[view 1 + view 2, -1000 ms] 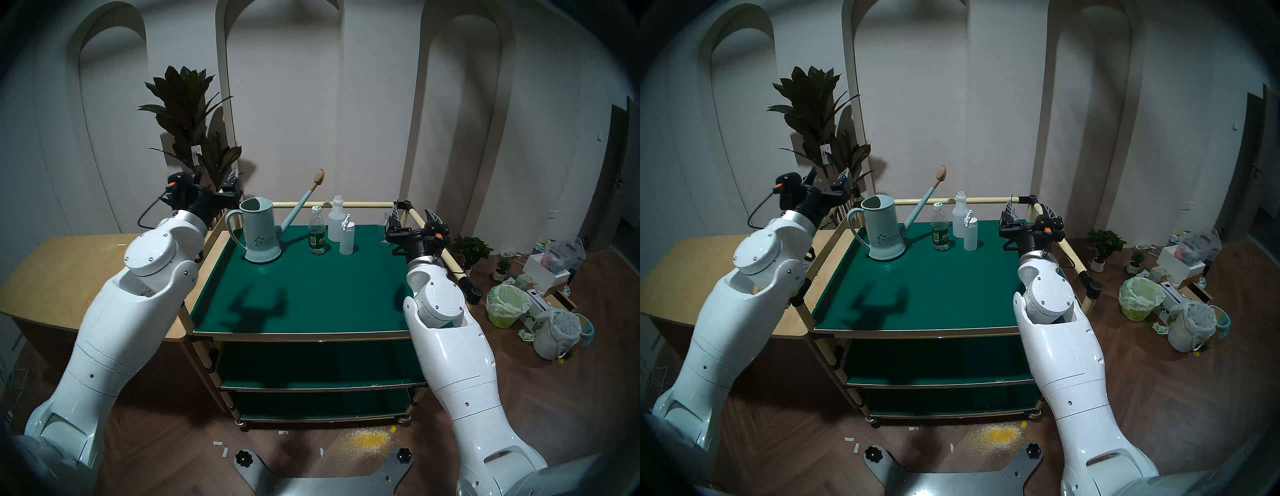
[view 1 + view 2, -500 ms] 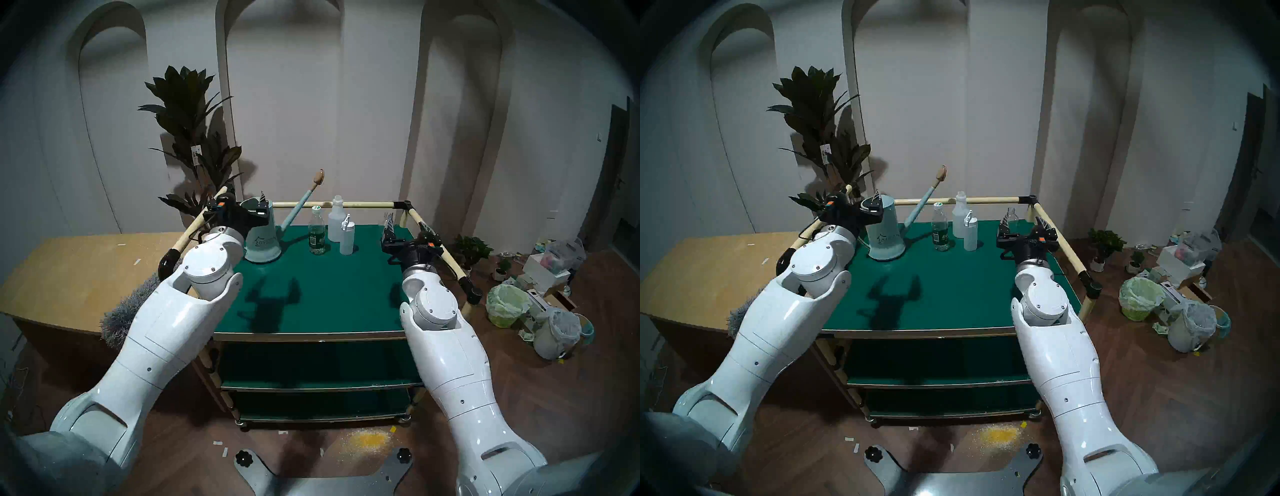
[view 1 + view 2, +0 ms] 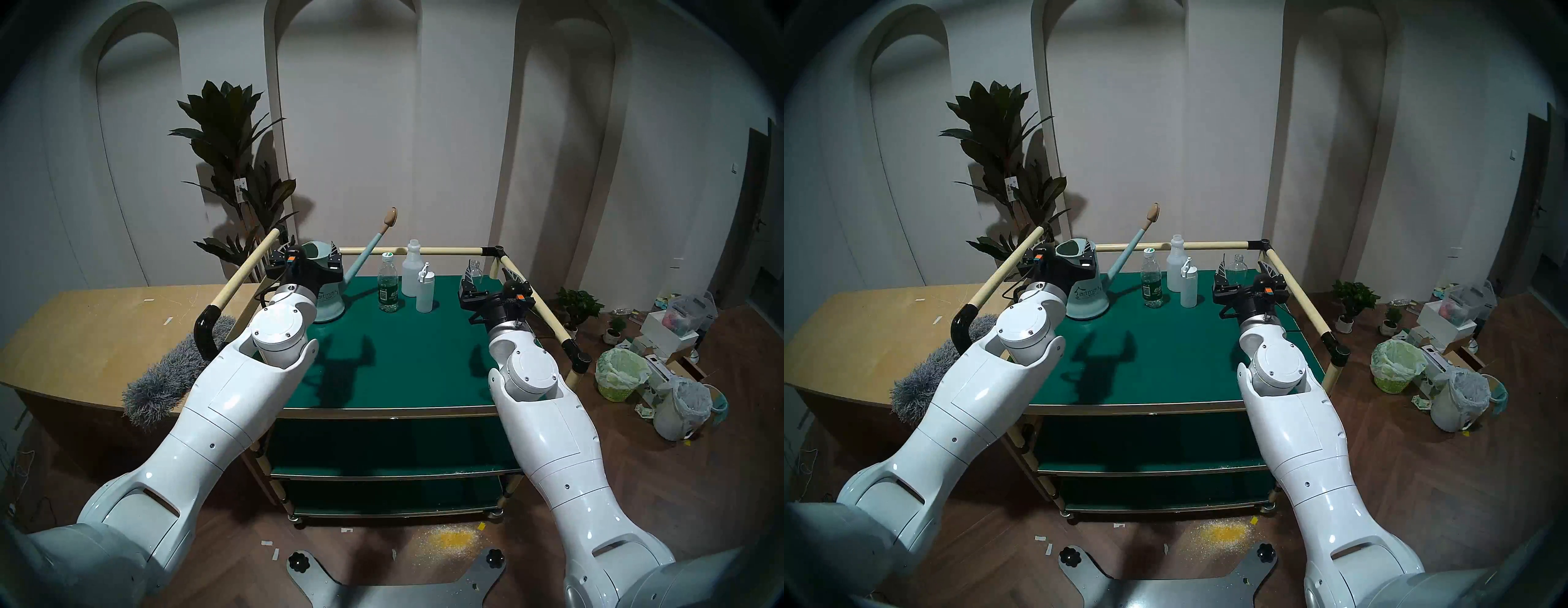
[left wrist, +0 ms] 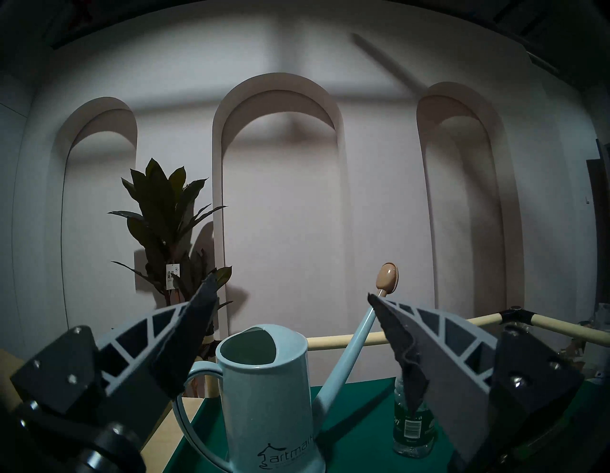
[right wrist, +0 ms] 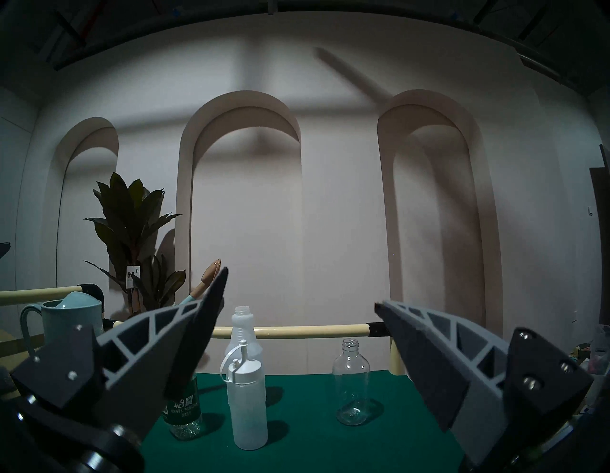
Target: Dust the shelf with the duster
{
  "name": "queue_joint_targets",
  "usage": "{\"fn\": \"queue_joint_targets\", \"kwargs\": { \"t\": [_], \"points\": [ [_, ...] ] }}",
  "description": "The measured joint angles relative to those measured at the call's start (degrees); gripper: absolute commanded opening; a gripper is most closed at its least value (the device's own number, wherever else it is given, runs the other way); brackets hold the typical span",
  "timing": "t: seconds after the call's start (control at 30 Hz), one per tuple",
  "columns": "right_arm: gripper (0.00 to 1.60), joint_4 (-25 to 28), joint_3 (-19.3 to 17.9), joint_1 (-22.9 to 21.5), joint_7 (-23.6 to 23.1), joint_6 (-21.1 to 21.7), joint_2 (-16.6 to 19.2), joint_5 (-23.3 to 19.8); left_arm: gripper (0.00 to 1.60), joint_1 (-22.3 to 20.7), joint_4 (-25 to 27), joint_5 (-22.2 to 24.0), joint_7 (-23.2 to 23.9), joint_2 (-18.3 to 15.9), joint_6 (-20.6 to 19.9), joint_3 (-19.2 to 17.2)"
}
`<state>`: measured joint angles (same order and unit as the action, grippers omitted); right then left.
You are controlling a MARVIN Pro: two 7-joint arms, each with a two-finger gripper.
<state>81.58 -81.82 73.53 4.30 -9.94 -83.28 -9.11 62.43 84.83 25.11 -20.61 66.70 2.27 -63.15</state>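
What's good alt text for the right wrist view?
The right hand, fingers spread wide and empty, faces the back of the green shelf, where a clear empty bottle, two white plastic bottles and a green-labelled water bottle stand. A pale blue watering can stands far left before an arched wall and a leafy plant.

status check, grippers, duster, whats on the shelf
Left gripper and right gripper open, empty. Duster untouched on counter. Watering can and bottles crowd shelf.
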Motion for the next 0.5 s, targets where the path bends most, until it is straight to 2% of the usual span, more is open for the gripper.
{"fn": "queue_joint_targets", "kwargs": {
  "t": [0.3, 0.5],
  "points": [
    [1.60, 0.11, 0.23, 0.24, -0.30, 0.00, 0.55, 0.09, 1.60, 6.87, 6.13, 5.62, 6.17, -3.48, 3.11, 0.10],
    [1.60, 0.63, 0.55, 0.71, -0.37, 0.00, 0.49, 0.05, 1.60, 8.87, 3.98, 3.95, 5.79, -4.09, 5.64, 0.72]
  ]
}}
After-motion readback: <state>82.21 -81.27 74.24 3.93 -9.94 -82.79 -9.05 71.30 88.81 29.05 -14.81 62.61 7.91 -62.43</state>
